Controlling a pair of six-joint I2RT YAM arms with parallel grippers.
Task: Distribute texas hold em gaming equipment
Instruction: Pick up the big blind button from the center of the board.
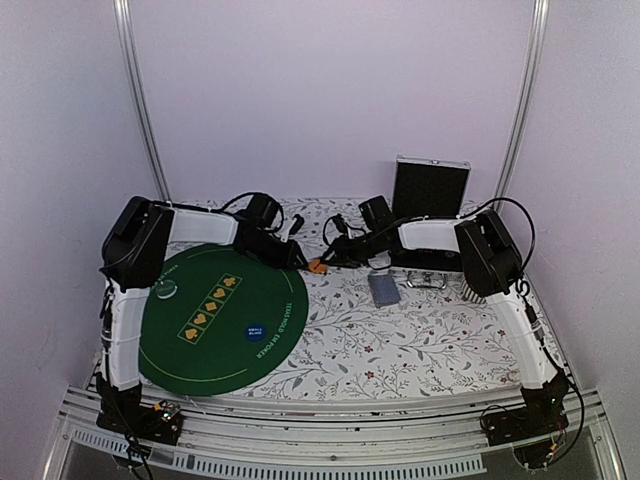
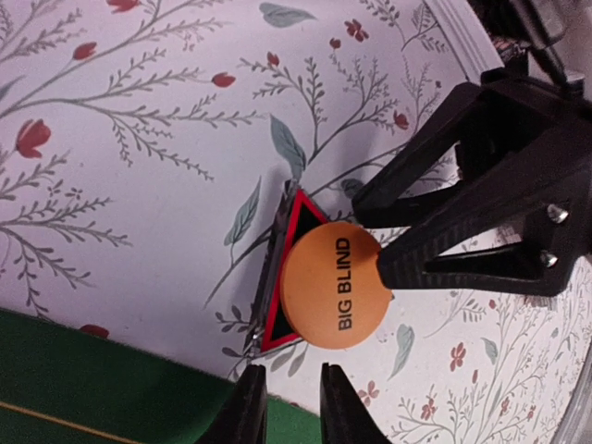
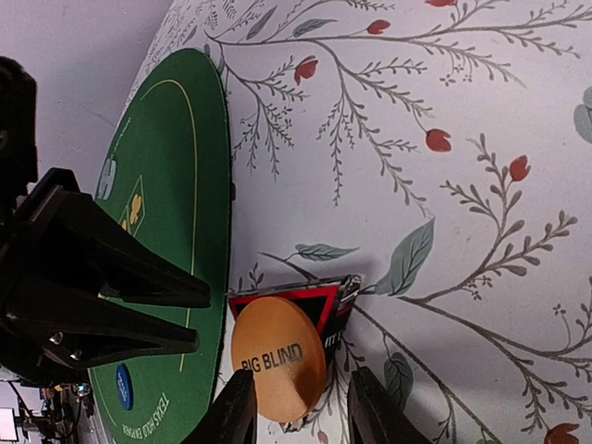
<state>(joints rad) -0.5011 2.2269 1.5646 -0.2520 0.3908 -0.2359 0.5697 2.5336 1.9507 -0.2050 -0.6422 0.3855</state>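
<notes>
Toward the tabletop's (image 1: 430, 340) far edge, midway across, the orange disc (image 2: 335, 284) rests on the triangular marker (image 2: 301, 215). Around it the right gripper (image 3: 296, 412) sets its jaws, grip unclear; the left gripper (image 2: 287, 412) shows narrow, empty jaws. Better to pinch the disc alone.

Mat (image 1: 215, 350) and cards (image 1: 383, 289) on floral table (image 1: 420, 340)

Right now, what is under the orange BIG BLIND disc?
A dark red-edged triangular marker lies under the orange disc, on the floral cloth. Only its corners and one side show. The disc covers most of its face, so any print there cannot be read.
</notes>
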